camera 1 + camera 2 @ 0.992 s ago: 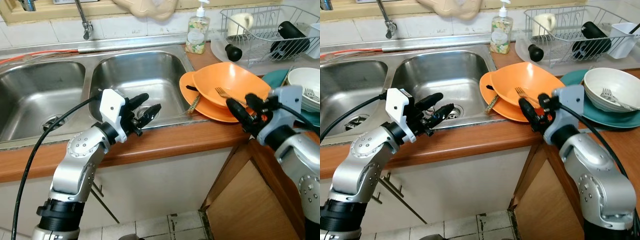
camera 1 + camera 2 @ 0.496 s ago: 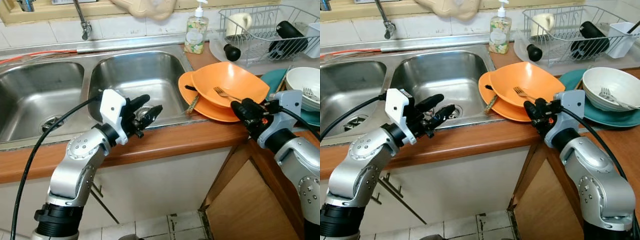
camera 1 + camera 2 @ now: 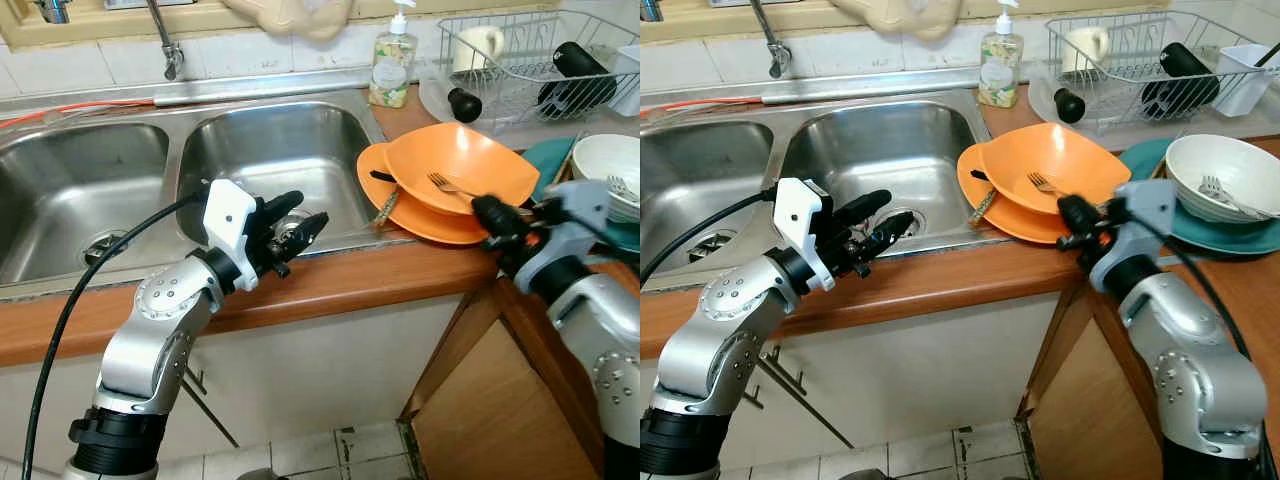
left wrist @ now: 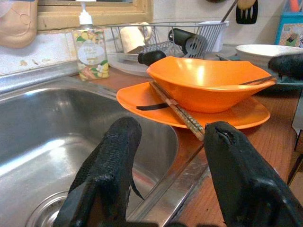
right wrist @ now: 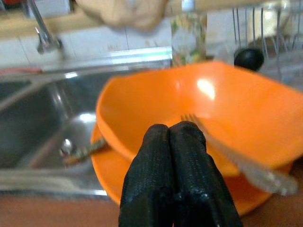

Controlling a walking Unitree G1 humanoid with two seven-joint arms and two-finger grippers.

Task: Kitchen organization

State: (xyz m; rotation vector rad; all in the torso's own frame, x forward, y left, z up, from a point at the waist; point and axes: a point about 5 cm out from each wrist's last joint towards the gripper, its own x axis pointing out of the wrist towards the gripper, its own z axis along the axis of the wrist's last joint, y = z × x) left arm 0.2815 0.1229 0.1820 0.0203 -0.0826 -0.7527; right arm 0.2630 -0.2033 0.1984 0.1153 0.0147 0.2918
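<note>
Hovering over the sink's front rim (image 3: 340,243), the left gripper (image 3: 297,222) is spread, grasping nothing. Right gripper (image 3: 1072,214), blurred, has fingers (image 5: 175,175) pressed together, empty, at the orange bowl (image 3: 460,170); the fork (image 3: 447,185) inside lies partly hidden.

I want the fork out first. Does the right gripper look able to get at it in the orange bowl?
Probably yes: the right gripper sits at the orange bowl's near rim, the fork uncovered, but its fingers are shut.

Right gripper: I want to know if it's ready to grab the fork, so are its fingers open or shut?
Shut. The right gripper has its two black fingers pressed together with no gap, just short of the orange bowl.
</note>
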